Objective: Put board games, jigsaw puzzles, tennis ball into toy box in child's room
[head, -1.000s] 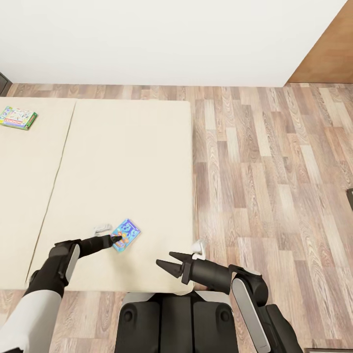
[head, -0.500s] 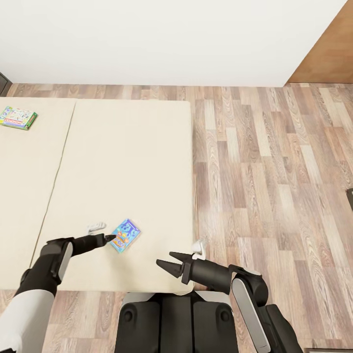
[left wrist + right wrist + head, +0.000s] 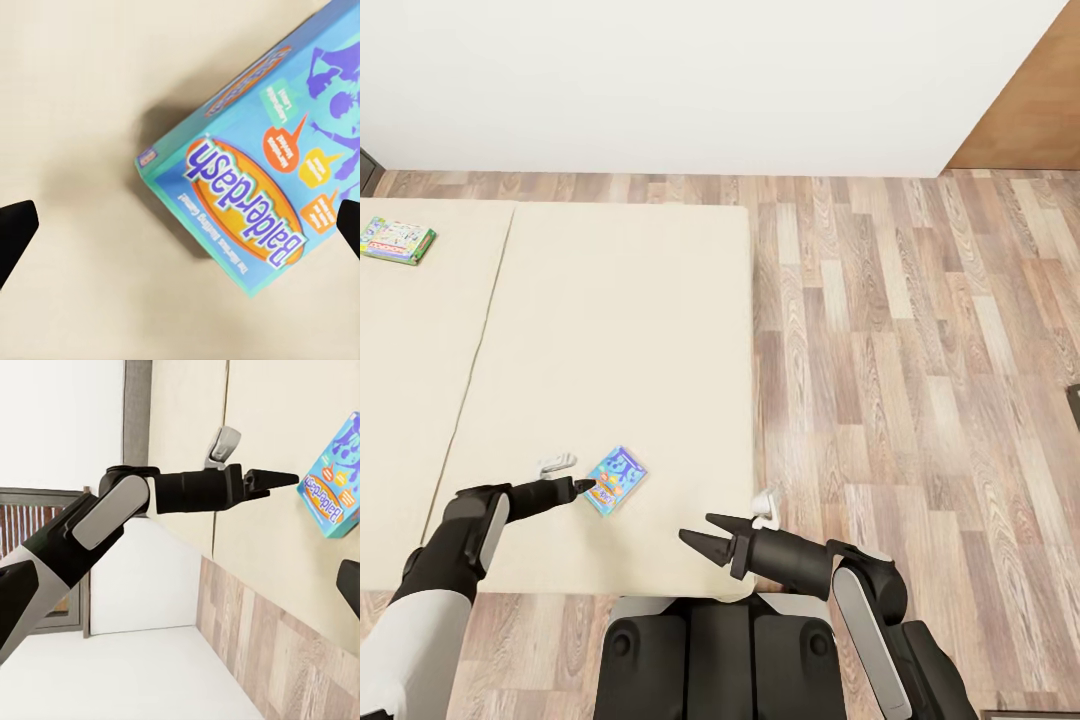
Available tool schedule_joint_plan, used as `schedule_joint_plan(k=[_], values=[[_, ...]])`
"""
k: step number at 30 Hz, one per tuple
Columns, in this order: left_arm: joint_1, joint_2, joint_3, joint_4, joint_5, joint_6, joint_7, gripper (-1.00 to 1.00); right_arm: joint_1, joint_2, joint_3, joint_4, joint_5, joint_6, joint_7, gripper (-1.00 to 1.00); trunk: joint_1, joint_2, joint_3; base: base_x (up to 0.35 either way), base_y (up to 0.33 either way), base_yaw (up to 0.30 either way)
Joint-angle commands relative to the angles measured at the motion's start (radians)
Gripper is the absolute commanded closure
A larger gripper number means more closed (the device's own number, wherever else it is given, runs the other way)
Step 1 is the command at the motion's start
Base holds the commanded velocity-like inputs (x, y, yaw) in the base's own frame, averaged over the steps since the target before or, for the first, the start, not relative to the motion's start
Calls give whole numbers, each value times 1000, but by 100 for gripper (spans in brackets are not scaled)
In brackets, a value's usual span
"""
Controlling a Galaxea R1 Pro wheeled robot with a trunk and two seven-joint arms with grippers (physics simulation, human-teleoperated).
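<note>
A blue board game [image 3: 617, 479] with cartoon figures lies flat on the beige bed [image 3: 620, 320], close to its front edge. My left gripper [image 3: 582, 487] is open, its tips just left of the box's near corner. In the left wrist view the blue board game [image 3: 255, 187] sits ahead of the left gripper [image 3: 182, 227], whose fingertips [image 3: 15, 231] stand wide apart, touching nothing. A second board game [image 3: 397, 241] with a green edge lies far back left on the bed. My right gripper [image 3: 700, 535] hovers open over the bed's front right corner, holding nothing. The blue board game [image 3: 336, 484] appears beyond the left gripper [image 3: 274, 478].
A seam [image 3: 472, 360] splits the mattress into two halves. Wood-plank floor [image 3: 910, 350] spreads to the right of the bed. A white wall [image 3: 690, 80] runs along the back, with a brown panel [image 3: 1030, 90] at the far right. My base [image 3: 720, 650] stands against the bed's front.
My left gripper drew back a little to the left, off the blue box's corner, and has held still for the last half second. The box and the right arm have not moved.
</note>
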Motion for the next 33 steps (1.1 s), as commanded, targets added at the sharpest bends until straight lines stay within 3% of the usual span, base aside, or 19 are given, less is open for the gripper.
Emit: schedule_joint_plan(k=[1, 18, 33], values=[[-1, -1, 3, -1, -6, 4, -8, -100, 0, 0, 0, 0, -4, 6, 0, -100, 1, -2, -1, 0, 0, 0], [-1, -9, 1, -4, -3, -7, -8, -100, -1, 0, 0, 0, -3, 6, -1, -100, 1, -2, -11, 0, 0, 0], [-1, -18, 0, -8, -2, -60, -8, -100, -1, 0, 0, 0, -3, 6, -1, -100, 1, -2, -29, 0, 0, 0]])
